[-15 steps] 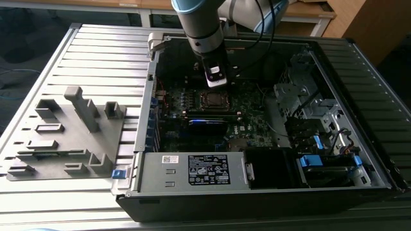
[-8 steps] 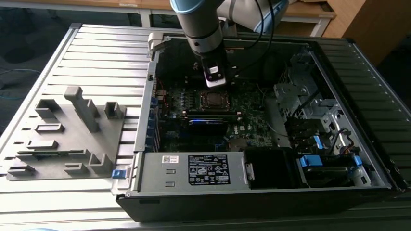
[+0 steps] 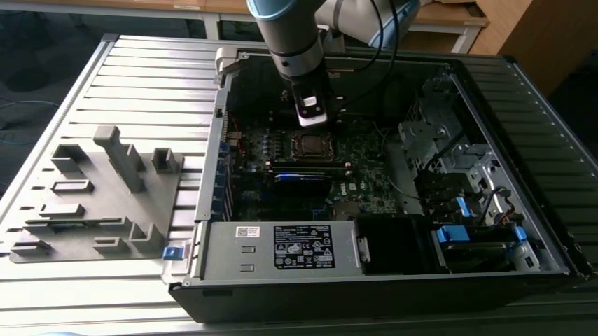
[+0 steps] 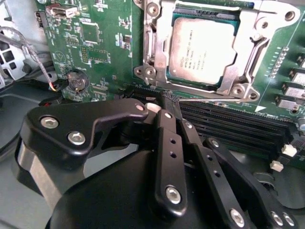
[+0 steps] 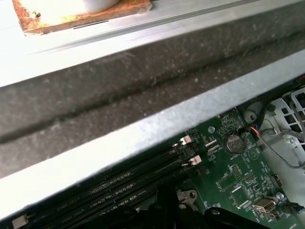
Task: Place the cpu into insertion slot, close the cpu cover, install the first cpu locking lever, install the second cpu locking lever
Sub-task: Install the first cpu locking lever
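Because the cpu (image 4: pixel 202 50) is already seated in its socket with the cpu cover (image 4: pixel 248 45) lying down flat around it, the main risk is judged to lie in the levers — a thin wire lever (image 4: pixel 209 97) is seen running along the socket's near edge, and it could be missed, bent or let spring back if it is pushed off-line. A scrape across the green motherboard (image 4: pixel 102 52) or its black memory slots (image 4: pixel 228 121), which lie just beside the socket, could also be caused by a low approach.

The gripper (image 4: pixel 159 112) is held above the board close to that socket edge; its black fingers (image 4: pixel 164 131) are drawn together with nothing grasped between them. In the exterior view the gripper (image 3: pixel 311 112) hangs inside the open computer case (image 3: pixel 374 287), just beyond the socket.

The cpu top is dull silver-grey metal, flat and square with printed marks. The cover is a thin, bright stamped frame with screw heads at its corners. A round coin cell (image 4: pixel 76 81) is set into the board well apart from the socket. The finger links are matte black, bolted with shiny fasteners.
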Controlling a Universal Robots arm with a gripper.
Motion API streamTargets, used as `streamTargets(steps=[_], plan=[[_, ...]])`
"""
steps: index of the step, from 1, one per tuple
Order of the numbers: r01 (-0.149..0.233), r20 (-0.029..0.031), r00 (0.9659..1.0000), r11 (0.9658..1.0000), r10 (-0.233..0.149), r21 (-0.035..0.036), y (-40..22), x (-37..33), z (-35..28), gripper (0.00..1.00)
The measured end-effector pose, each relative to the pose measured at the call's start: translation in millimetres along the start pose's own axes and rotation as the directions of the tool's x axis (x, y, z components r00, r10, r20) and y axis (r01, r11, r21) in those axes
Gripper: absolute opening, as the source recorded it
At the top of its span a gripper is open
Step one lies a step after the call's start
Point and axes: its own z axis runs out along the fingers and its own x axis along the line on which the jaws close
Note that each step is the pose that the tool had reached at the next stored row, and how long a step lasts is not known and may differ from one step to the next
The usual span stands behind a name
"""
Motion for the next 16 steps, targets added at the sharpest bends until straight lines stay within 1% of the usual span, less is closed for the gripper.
streamTargets(steps=[8, 12, 16], plan=[[-0.024, 0.0032, 0.9997, 0.9997, 0.024, -0.0027, -0.2, 1.3, -0.2, 0.11], [-0.035, 0.0025, 0.9994, 0.9993, 0.035, -0.0075, -1.1, 3.3, -1.0, 0.11], [-0.048, 0.0027, 0.9989, 0.9988, 0.048, -0.0113, -1.2, 3.8, -1.1, 0.11]])
